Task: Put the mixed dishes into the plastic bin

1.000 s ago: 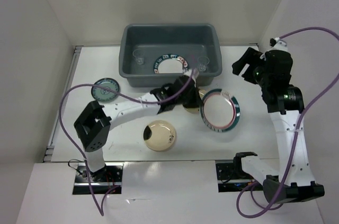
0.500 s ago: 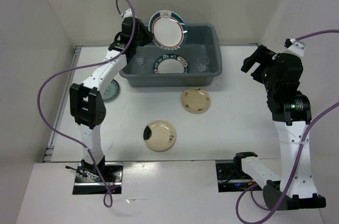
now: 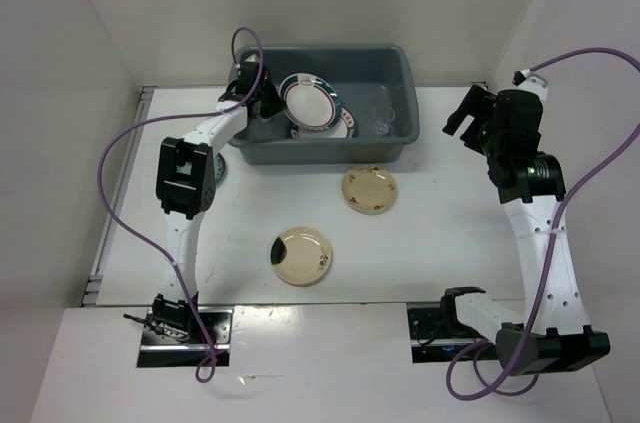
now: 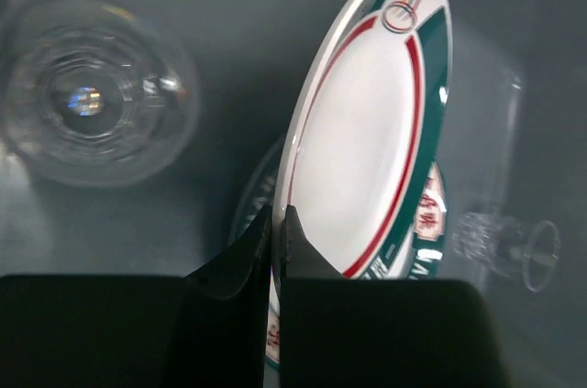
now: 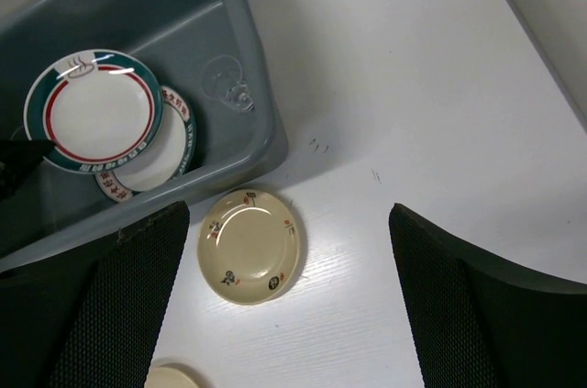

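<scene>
The left gripper (image 4: pixel 275 227) pinches the rim of a tilted green-rimmed plate (image 4: pixel 367 131) inside the plastic bin (image 3: pixel 398 68) at the desk's far edge, over a second patterned plate (image 5: pixel 165 157). The right gripper (image 3: pixel 463 113) hangs wide open near the right edge. Two cream plates (image 3: pixel 370 189) lie mid-desk.

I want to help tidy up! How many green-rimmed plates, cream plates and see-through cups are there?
Green-rimmed plates: 3 (one pinched in the left fingers)
Cream plates: 2
Clear cups: 2
Total: 7
</scene>
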`<state>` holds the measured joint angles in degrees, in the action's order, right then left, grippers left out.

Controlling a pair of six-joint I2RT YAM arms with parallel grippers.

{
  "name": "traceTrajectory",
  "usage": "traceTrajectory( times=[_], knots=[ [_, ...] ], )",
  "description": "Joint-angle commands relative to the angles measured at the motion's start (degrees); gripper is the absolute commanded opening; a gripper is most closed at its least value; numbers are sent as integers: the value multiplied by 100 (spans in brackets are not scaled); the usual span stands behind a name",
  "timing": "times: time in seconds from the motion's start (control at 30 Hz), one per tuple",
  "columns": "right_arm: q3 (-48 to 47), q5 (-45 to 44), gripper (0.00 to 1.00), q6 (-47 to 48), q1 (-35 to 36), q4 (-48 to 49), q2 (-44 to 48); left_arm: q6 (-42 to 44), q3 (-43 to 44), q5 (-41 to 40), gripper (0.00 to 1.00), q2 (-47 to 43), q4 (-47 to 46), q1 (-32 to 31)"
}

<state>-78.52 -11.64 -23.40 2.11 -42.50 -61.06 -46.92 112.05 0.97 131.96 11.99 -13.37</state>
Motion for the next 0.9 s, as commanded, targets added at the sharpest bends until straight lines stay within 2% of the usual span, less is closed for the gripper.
traceTrajectory(
  times=[0.0,0.23,0.3,0.33,0.47,0.63,0.7,0.87],
  knots=[
    [74,-67,94,-68,9,392,-55,-90,405,351,0,-39,-452,-35],
    [231,4,94,-121,9,567,-161,16,-25,562,2,-92,-329,-95],
    [232,74,94,-121,9,620,-161,16,-104,562,10,-144,-329,-166],
    [232,126,94,-121,9,620,-213,77,-174,562,21,-144,-329,-166],
    [232,232,94,-121,9,620,-214,130,-236,562,44,-267,-276,-219],
    [346,285,94,-121,9,673,-161,244,-298,457,55,-514,-223,-272],
    [346,346,94,-121,9,673,-161,297,-298,456,62,-688,-154,-272],
    [705,346,94,-121,9,673,-161,420,-237,299,71,-1154,48,-325]
  ],
)
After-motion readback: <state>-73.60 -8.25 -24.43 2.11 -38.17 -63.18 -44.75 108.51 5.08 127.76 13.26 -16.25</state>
